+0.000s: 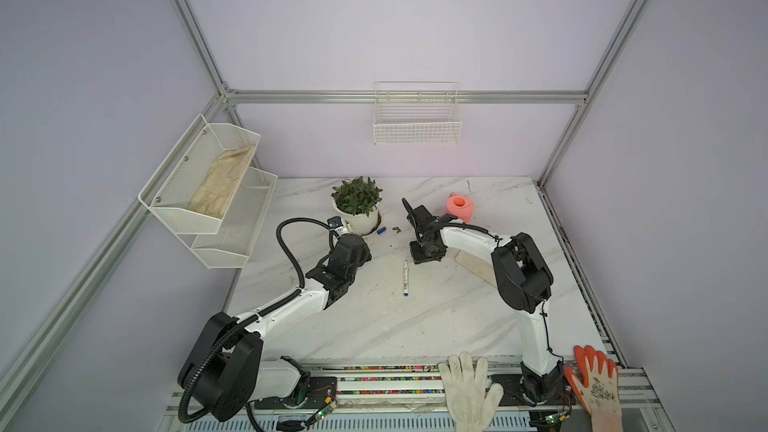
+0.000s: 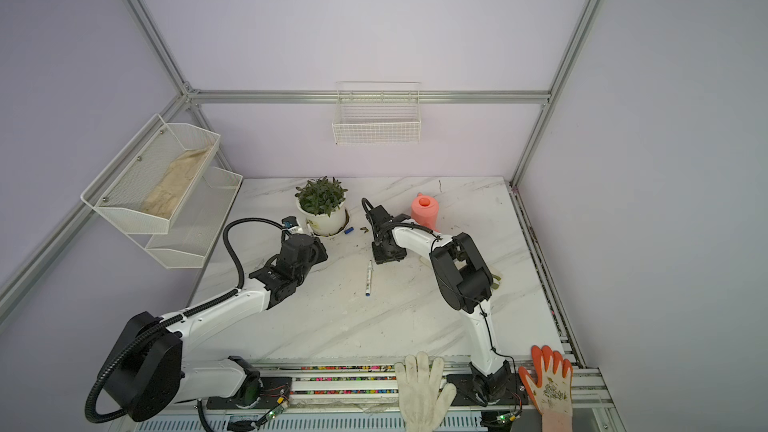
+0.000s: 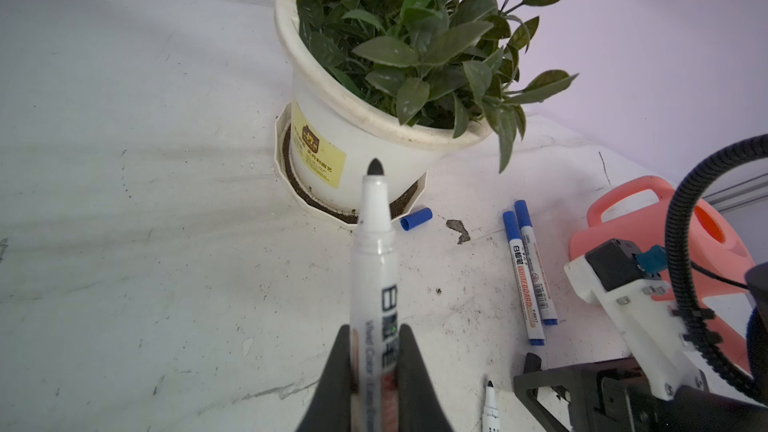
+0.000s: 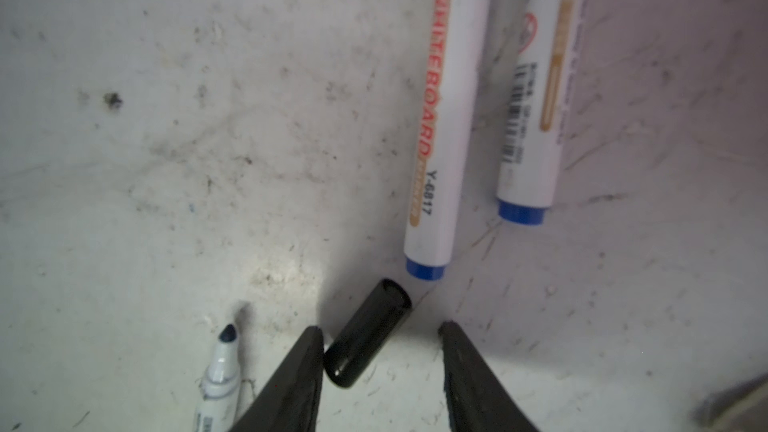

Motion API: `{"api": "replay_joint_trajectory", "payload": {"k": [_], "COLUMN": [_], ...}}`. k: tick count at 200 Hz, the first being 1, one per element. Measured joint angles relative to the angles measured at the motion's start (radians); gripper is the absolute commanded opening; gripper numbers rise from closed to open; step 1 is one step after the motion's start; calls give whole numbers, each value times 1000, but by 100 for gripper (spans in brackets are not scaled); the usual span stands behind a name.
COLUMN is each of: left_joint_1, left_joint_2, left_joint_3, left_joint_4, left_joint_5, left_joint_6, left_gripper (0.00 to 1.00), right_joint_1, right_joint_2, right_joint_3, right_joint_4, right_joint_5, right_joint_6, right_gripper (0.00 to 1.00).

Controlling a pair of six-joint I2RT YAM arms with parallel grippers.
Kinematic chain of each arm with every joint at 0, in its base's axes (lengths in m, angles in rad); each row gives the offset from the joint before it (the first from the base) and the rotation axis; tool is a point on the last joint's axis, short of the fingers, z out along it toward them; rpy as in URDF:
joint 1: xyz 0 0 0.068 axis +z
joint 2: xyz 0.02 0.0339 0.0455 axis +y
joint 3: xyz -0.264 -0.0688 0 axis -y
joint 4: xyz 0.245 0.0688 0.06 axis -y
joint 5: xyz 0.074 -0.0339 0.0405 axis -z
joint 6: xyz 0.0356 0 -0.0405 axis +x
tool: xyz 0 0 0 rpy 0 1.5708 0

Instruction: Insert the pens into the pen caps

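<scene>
One marble table (image 1: 457, 326) holds one plant pot (image 3: 374, 139) and one pink watering can (image 1: 459, 207). There are four pens. Two capped pens (image 3: 523, 284) lie side by side, and a bare pen (image 1: 405, 278) lies mid-table. The left gripper (image 3: 375, 330) squeezes the held pen (image 3: 372, 268), tip toward the pot. The right gripper (image 4: 381, 326) points down, fingers apart around one black cap (image 4: 368, 334). One blue cap (image 3: 416, 219) lies by the pot.
</scene>
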Motion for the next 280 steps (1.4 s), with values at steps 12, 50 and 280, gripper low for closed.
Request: {"api": "replay_joint_trajectory", "payload": {"k": [12, 50, 280], "left_joint_1": [0, 0, -3], "left_joint_2": [0, 3, 66], "left_joint_3": [0, 0, 0], "left_joint_4": [0, 0, 125], "left_joint_5": [0, 1, 408], "left_joint_6": [0, 0, 232], "left_gripper": [0, 0, 0], "right_joint_1": [0, 0, -15], "right_joint_2": [-2, -2, -316], "right_joint_3": [-6, -7, -195], "right_joint_4": [0, 2, 346], "right_joint_5": [16, 16, -232], "right_joint_6": [-2, -6, -24], "right_gripper": [49, 48, 0]}}
